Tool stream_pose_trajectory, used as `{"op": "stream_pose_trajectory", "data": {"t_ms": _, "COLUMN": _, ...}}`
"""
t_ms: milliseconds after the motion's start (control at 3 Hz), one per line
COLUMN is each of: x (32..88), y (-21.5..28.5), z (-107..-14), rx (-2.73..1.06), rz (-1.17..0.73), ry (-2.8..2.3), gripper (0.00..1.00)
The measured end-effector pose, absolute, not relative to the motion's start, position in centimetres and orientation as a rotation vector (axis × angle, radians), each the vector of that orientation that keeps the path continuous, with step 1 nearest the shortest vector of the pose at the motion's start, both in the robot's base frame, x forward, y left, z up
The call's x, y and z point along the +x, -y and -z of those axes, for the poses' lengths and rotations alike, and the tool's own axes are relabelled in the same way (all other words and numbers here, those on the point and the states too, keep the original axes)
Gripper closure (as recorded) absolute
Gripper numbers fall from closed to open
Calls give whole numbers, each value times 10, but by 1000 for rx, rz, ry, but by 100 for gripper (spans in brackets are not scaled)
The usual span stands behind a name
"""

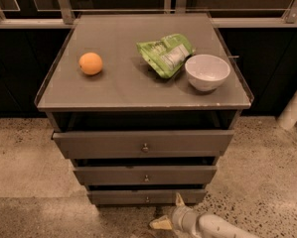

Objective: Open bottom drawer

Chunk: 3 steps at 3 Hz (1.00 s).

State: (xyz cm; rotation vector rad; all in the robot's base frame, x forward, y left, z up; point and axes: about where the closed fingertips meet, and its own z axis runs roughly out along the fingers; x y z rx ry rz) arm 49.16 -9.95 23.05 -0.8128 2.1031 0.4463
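Note:
The bottom drawer [138, 197] is the lowest, slimmest grey front of the grey cabinet, with a small round metal knob [147, 199]. It sits a little further back than the middle drawer [145, 175] above it. My gripper [169, 212] is low over the floor, just in front of the bottom drawer and slightly right of and below its knob. Its pale fingers are spread open and hold nothing: one fingertip [179, 199] points up by the drawer front, the other [159, 224] lies lower left. The arm [212, 227] comes in from the bottom right.
The top drawer [143, 144] stands slightly out. On the cabinet top [123, 83] are an orange [90, 63], a green snack bag [165, 53] and a white bowl [207, 72]. A speckled floor surrounds the cabinet, and a white pole [294, 108] stands at right.

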Motion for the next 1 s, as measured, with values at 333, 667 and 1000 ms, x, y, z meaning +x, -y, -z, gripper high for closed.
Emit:
{"op": "stream_pose_trajectory", "data": {"t_ms": 333, "x": 518, "y": 99, "z": -224, "rx": -801, "rz": -414, "ry": -2083, "gripper": 0}}
{"op": "stream_pose_trajectory", "data": {"t_ms": 667, "x": 547, "y": 97, "z": -215, "rx": -808, "rz": -376, "ry": -2059, "gripper": 0}}
{"op": "stream_pose_trajectory", "data": {"t_ms": 1000, "x": 564, "y": 94, "z": -203, "rx": -830, "rz": -355, "ry": -2057, "gripper": 0}}
